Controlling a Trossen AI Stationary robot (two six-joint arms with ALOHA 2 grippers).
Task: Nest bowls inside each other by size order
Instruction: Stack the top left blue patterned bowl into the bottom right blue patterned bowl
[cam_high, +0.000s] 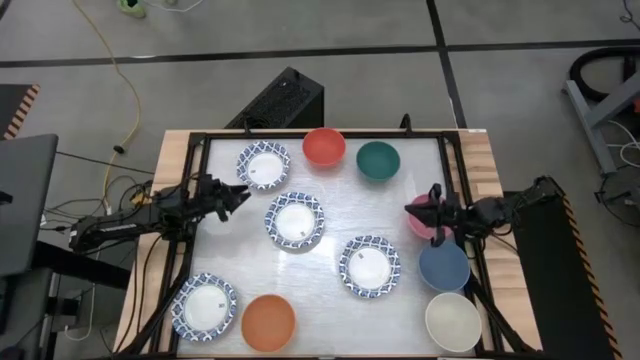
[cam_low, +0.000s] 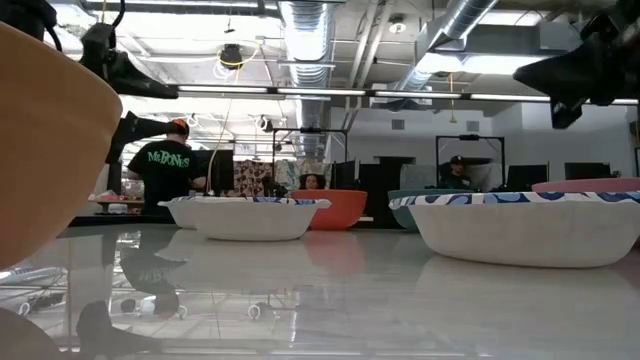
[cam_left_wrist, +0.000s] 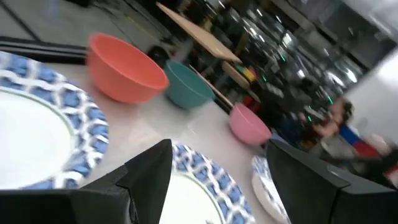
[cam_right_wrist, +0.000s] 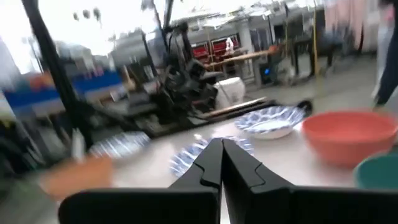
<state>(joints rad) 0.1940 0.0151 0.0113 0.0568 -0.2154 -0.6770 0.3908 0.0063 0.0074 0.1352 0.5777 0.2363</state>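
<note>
Six plain bowls rest on their bases on the white table: red (cam_high: 324, 146), teal (cam_high: 378, 160), pink (cam_high: 424, 226), blue (cam_high: 443, 267), cream (cam_high: 452, 320) and orange (cam_high: 268, 322). Four blue-and-white patterned bowls sit apart at the far left (cam_high: 263, 165), centre (cam_high: 295, 221), centre right (cam_high: 369, 266) and near left (cam_high: 204, 306). My left gripper (cam_high: 238, 196) is open and empty at the table's left, between the far-left and centre patterned bowls (cam_left_wrist: 205, 180). My right gripper (cam_high: 414, 208) is shut and empty, raised over the pink bowl's left rim (cam_low: 590, 184).
A black frame (cam_high: 300, 134) borders the table. A wooden edge (cam_high: 480, 150) runs outside it. Open table surface lies between the centre patterned bowl and the orange bowl. People stand in the room beyond the table (cam_low: 165, 165).
</note>
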